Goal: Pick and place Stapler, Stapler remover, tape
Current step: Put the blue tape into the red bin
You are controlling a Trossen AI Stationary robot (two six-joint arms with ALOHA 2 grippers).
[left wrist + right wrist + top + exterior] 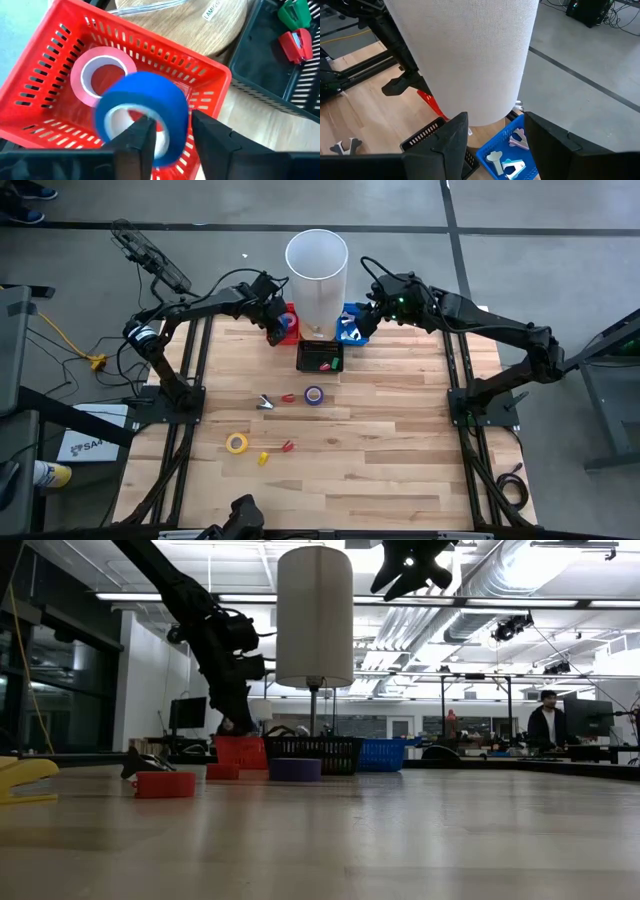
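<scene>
A: Near edge first, what do you see on the bench (400,440)?
B: Yellow tape (236,443) lower left of centre; purple tape (314,395) mid-frame.
A: Your left tool (170,132)?
B: Over the red basket (45,95), fingers parted around a blue tape (145,102); pink tape (102,75) inside.
A: Right tool (495,142)?
B: Fingers apart, empty, above the blue basket (495,150).

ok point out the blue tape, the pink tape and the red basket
blue tape (150,97): left wrist view, on its blue outer band
pink tape (82,80): left wrist view, on the pink rim
red basket (45,75): left wrist view, on its slotted side wall
</scene>
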